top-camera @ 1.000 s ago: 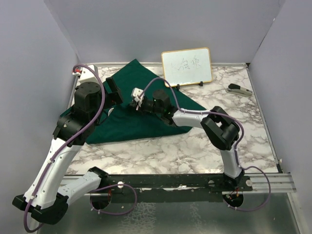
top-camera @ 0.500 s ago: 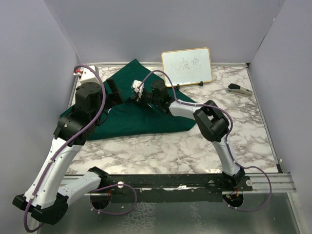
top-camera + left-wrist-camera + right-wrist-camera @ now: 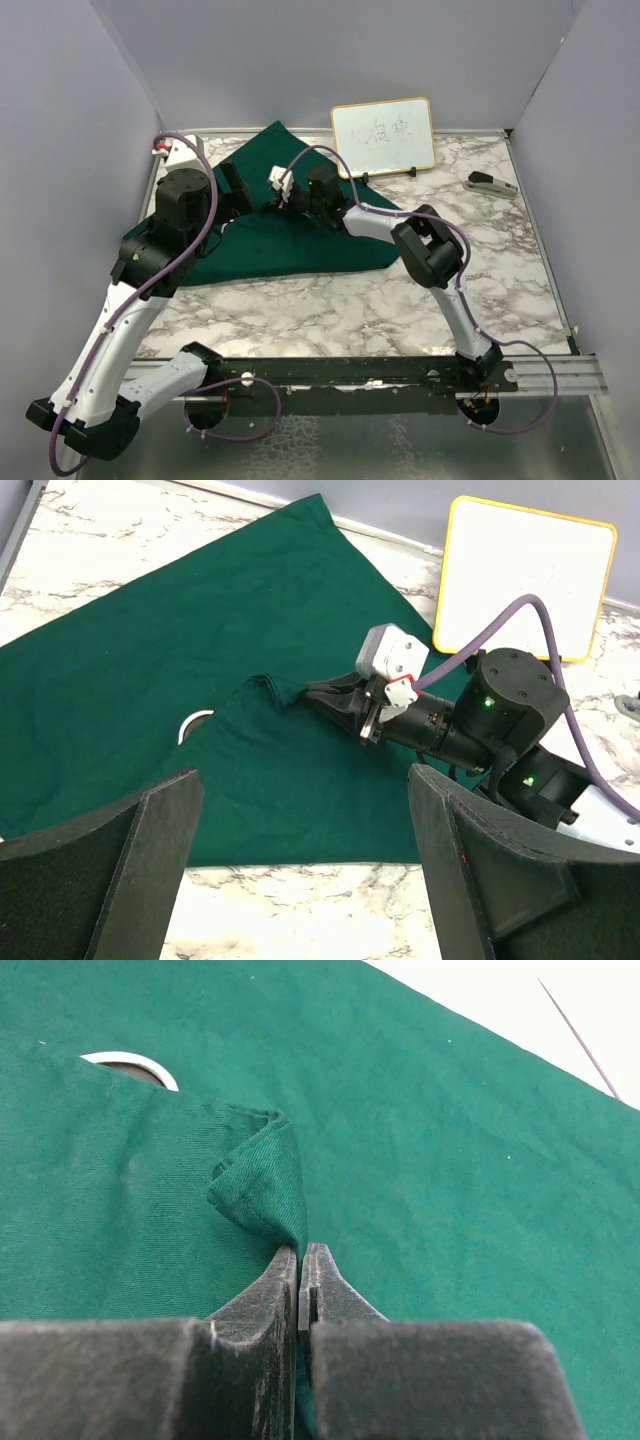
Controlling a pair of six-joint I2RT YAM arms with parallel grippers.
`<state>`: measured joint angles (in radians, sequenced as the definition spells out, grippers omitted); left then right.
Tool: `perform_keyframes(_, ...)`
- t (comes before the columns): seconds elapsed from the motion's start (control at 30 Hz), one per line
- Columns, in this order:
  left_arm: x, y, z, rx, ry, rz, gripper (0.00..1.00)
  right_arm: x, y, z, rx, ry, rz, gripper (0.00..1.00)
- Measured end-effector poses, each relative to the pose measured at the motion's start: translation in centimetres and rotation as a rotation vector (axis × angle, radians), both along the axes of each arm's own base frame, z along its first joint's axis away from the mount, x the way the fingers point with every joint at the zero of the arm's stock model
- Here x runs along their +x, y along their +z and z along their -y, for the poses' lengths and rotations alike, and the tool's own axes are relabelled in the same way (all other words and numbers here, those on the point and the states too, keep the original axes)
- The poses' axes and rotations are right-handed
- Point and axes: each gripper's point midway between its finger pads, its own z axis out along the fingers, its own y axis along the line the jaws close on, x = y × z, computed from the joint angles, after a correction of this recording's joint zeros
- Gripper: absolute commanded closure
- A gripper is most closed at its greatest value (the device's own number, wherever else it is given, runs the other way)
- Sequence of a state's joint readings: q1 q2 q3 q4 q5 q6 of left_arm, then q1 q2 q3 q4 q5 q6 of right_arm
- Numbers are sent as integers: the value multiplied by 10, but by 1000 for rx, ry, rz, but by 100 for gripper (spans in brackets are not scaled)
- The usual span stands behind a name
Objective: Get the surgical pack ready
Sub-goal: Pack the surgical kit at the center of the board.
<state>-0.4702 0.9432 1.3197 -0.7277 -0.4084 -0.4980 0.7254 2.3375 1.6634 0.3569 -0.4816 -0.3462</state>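
Observation:
The surgical pack's dark green cloth (image 3: pixel 290 250) lies on the left half of the marble table, with one flap folded back over itself. My right gripper (image 3: pixel 272 203) is shut on the corner of that flap (image 3: pixel 262 1185) and holds it just above the lower layer (image 3: pixel 470 1150). In the left wrist view the right gripper (image 3: pixel 312 692) holds the same corner. A curved silver edge (image 3: pixel 194 721) peeks from under the fold (image 3: pixel 128 1060); what it belongs to is hidden. My left gripper (image 3: pixel 300 810) hangs open over the cloth's left part, holding nothing.
A gold-framed whiteboard (image 3: pixel 383 137) stands at the back, right of the cloth. A small grey stapler-like object (image 3: pixel 490 183) lies at the far right. A white box (image 3: pixel 180 150) sits on my left arm's wrist. Grey walls close three sides.
My right gripper has moved down and farther back with the cloth corner, drawing the flap over the sheet. The left arm has not moved.

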Motion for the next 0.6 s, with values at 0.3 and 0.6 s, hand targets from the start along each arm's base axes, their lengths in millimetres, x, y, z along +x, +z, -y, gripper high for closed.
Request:
perform_keyframes(0.3, 3, -4, 3, 3, -8, -15, 14, 6, -25, 4, -35, -41, -22, 97)
perform_keyframes(0.6, 5, -10, 8, 4, -24, -34, 14, 12, -26, 4, -42, -60, -21, 97)
